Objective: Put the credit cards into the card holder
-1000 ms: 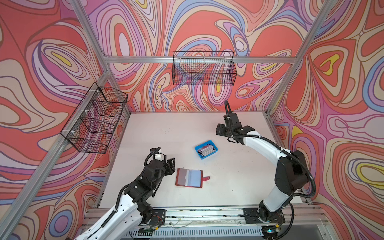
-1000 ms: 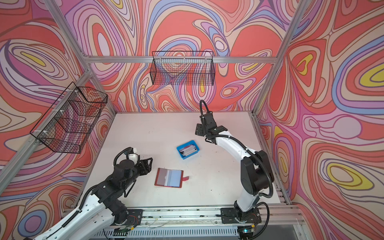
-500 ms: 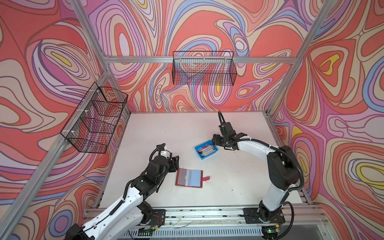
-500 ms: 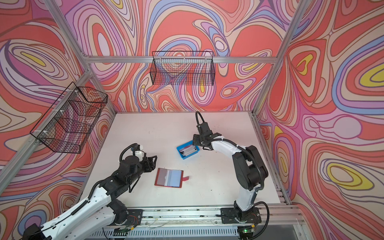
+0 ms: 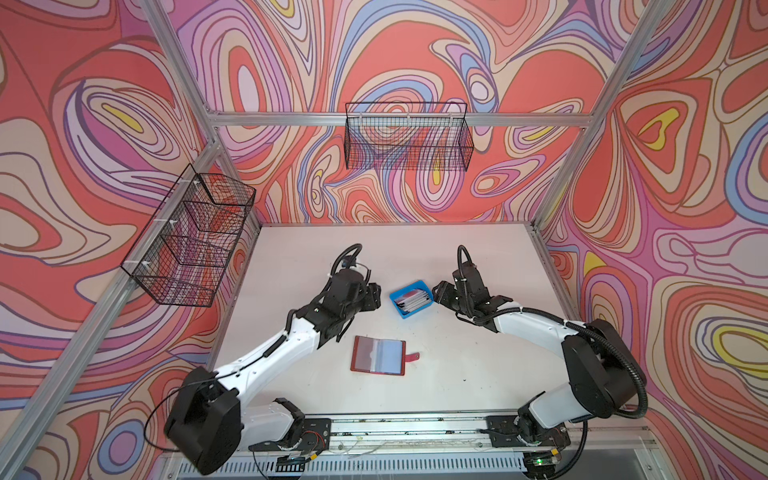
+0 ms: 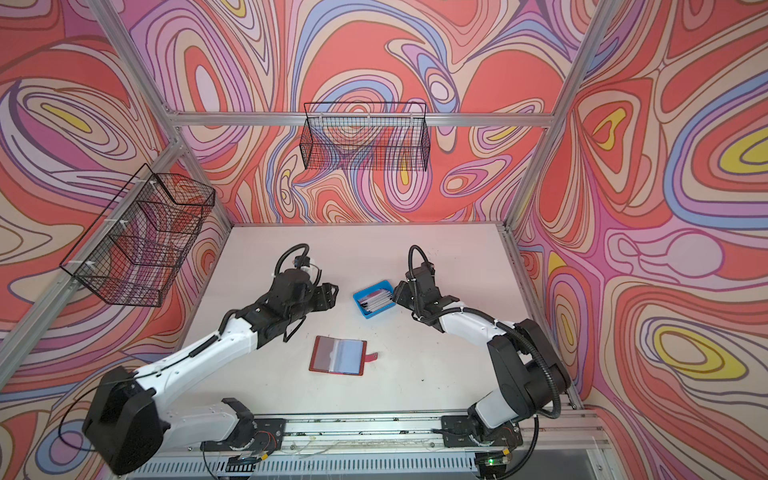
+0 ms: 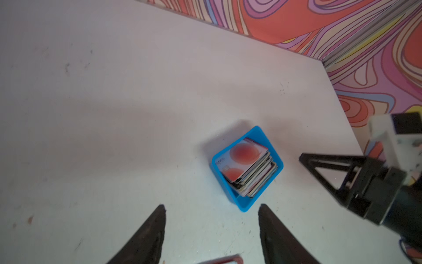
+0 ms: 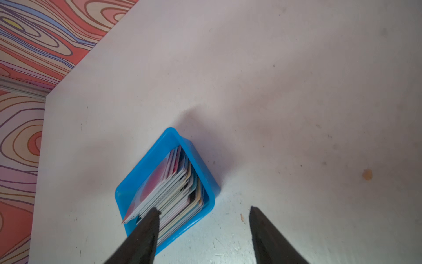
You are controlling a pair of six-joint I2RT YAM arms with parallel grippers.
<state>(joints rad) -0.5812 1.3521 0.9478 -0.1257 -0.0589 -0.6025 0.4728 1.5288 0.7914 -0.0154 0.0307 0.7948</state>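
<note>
In tray (image 8: pixel 146 160), credit cards (image 8: pixel 173 192), by right fingers (image 8: pixel 141 237)

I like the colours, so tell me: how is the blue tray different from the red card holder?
The blue tray has raised walls; the card holder lies flat, opened like a booklet. The tray holds a stack of credit cards; no stack sits on the holder. The holder has a small tab strap sticking out; the tray has none. Both rest on the white table.
</note>
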